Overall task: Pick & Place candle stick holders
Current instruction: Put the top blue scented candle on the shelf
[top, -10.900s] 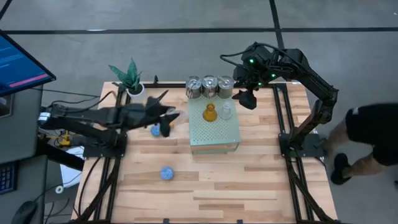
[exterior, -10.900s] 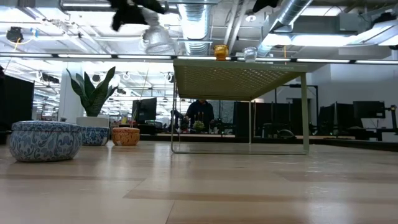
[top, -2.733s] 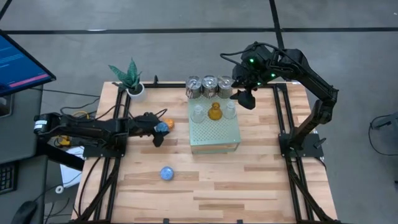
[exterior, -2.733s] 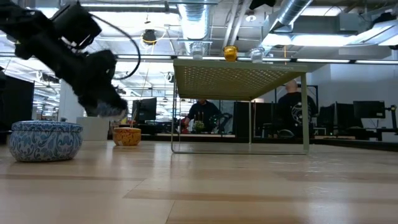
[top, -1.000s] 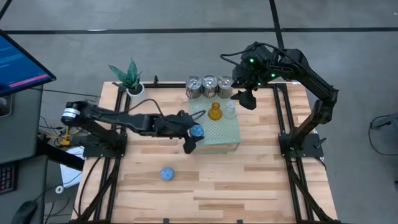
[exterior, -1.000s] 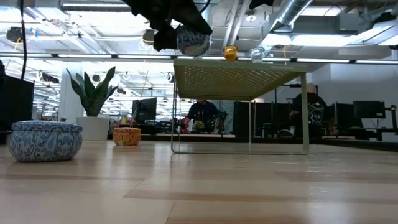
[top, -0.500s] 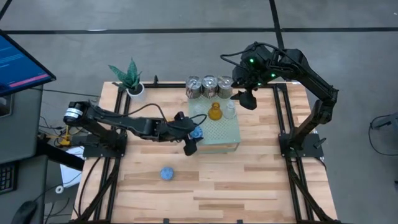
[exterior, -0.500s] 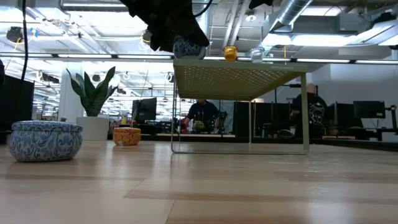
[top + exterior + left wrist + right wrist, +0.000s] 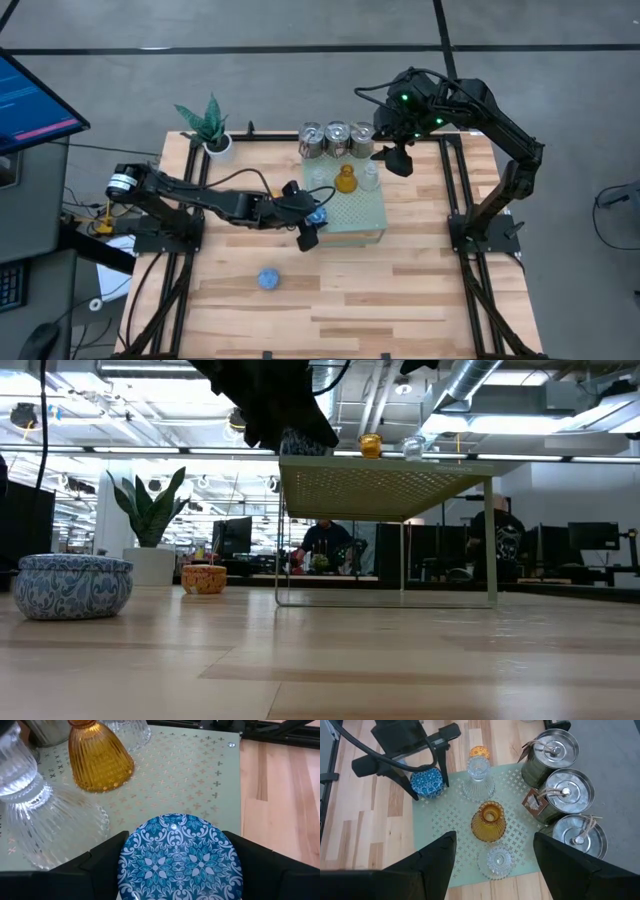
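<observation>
My left gripper (image 9: 313,218) is shut on a round blue patterned candle stick holder (image 9: 180,857) at the near left corner of the pale-green perforated block (image 9: 360,215). On the block stand an amber glass holder (image 9: 346,180) and two clear glass holders (image 9: 318,178) (image 9: 370,177). Three silver canisters (image 9: 337,138) line up on the block's back edge. A second blue holder (image 9: 268,278) sits on the table near the front, and an orange one (image 9: 203,578) sits left of the block. My right gripper (image 9: 390,155) hangs open above the block's far right. My left gripper pinches the blue holder's round side wall (image 9: 127,865) between its two fingers, one on each side. The fingers (image 9: 442,772) slant down from the table's left. The holder sits upright, patterned top up, level with the block's top; whether it rests there I cannot tell.
A green plant in a white pot (image 9: 210,125) stands at the far left corner. A clear glass holder (image 9: 30,795) and the amber one (image 9: 100,757) stand just beyond the held holder. Bare perforated surface (image 9: 200,775) lies toward the block's near right.
My left gripper has moved down and across, its fingers now wider apart on the blue holder. The holder has come from left of the block to the level of its top at the near left corner.
</observation>
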{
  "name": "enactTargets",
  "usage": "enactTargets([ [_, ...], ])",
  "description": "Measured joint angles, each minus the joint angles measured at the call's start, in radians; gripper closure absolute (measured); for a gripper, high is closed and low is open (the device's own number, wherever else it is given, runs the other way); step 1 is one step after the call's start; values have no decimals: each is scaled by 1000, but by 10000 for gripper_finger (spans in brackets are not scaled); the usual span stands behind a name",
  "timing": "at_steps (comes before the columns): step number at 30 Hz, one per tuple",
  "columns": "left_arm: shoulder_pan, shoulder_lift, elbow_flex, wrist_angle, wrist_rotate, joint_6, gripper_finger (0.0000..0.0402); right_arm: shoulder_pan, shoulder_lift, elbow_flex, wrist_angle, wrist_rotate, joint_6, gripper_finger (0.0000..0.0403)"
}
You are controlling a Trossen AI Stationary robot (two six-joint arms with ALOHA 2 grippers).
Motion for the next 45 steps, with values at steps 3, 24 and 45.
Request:
enactTargets([
  [3, 0, 0, 0, 6, 0, 0, 101, 0, 0, 0, 0, 0, 0, 146],
  [24, 1, -15, -1, 9, 12, 0, 80, 0, 0, 0, 0, 0, 0, 146],
  [45, -68, -313, -36, -341, 57, -27, 249, 19, 0, 0, 3, 0, 54, 147],
])
